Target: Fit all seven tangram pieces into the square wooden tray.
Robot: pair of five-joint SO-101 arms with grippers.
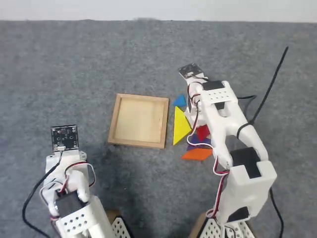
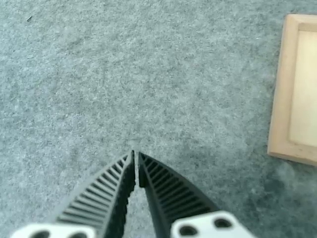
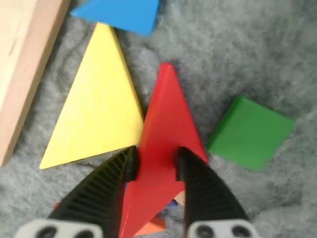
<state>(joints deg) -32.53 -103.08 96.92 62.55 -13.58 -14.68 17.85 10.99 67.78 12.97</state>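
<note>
Wooden tray (image 1: 138, 119) on grey carpet (image 1: 74, 64); yellow triangle (image 3: 94, 109) just beside its rim; blue piece (image 3: 121, 12) near; right gripper (image 3: 154, 161) clenched on red triangle (image 3: 166, 124) beyond the yellow; green square (image 3: 250, 131) farther out; left gripper (image 2: 135, 157) pinched closed, well apart from tray.

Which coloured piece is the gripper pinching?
The red triangle, clamped in the right gripper; the yellow triangle, blue piece and green square lie ungripped.

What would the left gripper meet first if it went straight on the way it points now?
Probably just the grey carpet; the left gripper points past the wooden tray, which lies off to one side.
</note>
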